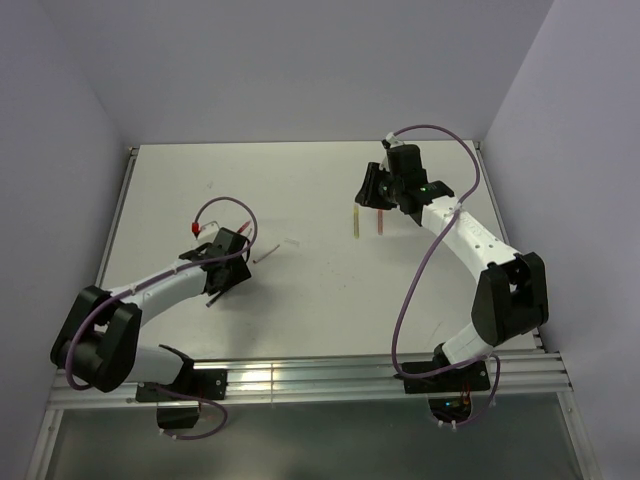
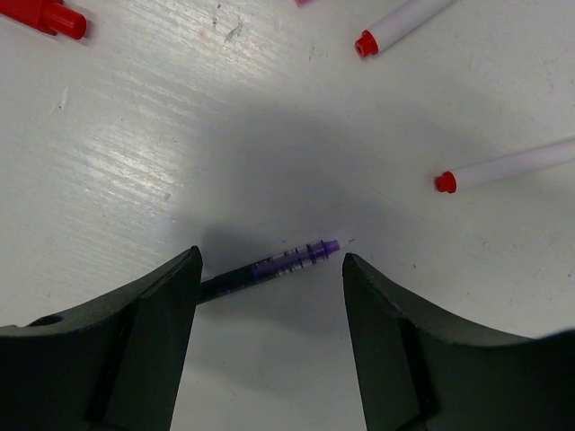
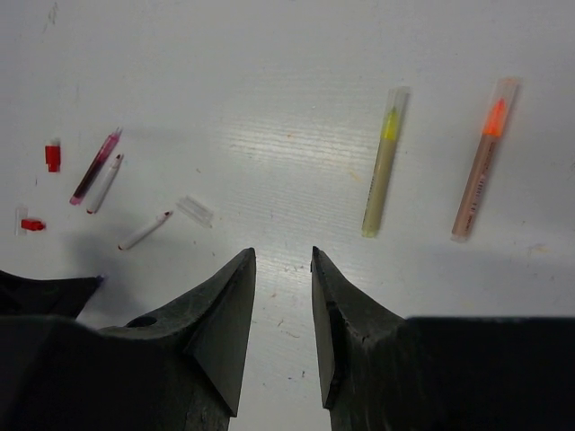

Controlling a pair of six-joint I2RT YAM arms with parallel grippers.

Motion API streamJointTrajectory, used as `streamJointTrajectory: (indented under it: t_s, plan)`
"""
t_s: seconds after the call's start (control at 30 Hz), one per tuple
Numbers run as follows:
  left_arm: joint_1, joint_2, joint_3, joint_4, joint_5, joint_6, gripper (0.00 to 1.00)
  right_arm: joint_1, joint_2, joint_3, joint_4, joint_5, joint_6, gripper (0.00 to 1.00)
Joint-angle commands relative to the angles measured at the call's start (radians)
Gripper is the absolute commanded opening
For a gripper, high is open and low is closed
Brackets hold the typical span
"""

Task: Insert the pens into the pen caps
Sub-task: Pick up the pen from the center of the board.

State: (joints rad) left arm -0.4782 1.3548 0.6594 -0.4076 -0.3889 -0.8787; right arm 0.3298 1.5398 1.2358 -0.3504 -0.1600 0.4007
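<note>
My left gripper (image 2: 271, 260) is open low over the table. A dark pen with a clear purple front end (image 2: 269, 267) lies on the table between its fingers, untouched. Two white pens with red tips (image 2: 400, 22) (image 2: 508, 166) and a red cap (image 2: 45, 13) lie beyond. My right gripper (image 3: 283, 256) is open by a narrow gap and empty. An olive-yellow pen (image 3: 384, 166) and an orange pen (image 3: 481, 162) lie ahead of it, each tip under a clear cap. Top view: left gripper (image 1: 225, 262), right gripper (image 1: 378, 190).
At the left of the right wrist view lie a dark red pen (image 3: 94, 166), two white pens (image 3: 105, 182) (image 3: 144, 231), a loose clear cap (image 3: 195, 211) and two red caps (image 3: 52, 155) (image 3: 32, 224). Purple cables (image 1: 425, 260) loop over both arms. Walls stand behind and on both sides of the table (image 1: 300, 320).
</note>
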Motion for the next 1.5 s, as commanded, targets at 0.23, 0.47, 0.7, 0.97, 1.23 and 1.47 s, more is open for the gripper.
streamJointTrajectory:
  t_s: [0.23, 0.47, 0.7, 0.97, 1.23, 1.47]
  plan:
    - [0.003, 0.013, 0.013, 0.018, 0.016, 0.007, 0.68, 0.008, -0.046, -0.002, 0.039, -0.018, 0.003, 0.38]
    - [0.004, 0.017, 0.009, 0.016, 0.033, 0.006, 0.68, 0.008, -0.049, -0.004, 0.044, -0.024, 0.004, 0.38]
    - [0.004, 0.03, 0.005, 0.023, 0.051, 0.003, 0.67, 0.008, -0.049, -0.002, 0.041, -0.024, 0.003, 0.38]
    - [0.004, 0.058, 0.009, 0.026, 0.064, 0.004, 0.67, 0.008, -0.043, -0.001, 0.042, -0.033, 0.003, 0.38]
    - [0.004, 0.07, 0.014, 0.027, 0.071, 0.006, 0.65, 0.008, -0.038, 0.001, 0.041, -0.033, 0.003, 0.38]
    - [0.004, 0.096, 0.025, 0.027, 0.078, 0.014, 0.63, 0.008, -0.037, 0.002, 0.041, -0.033, 0.001, 0.38]
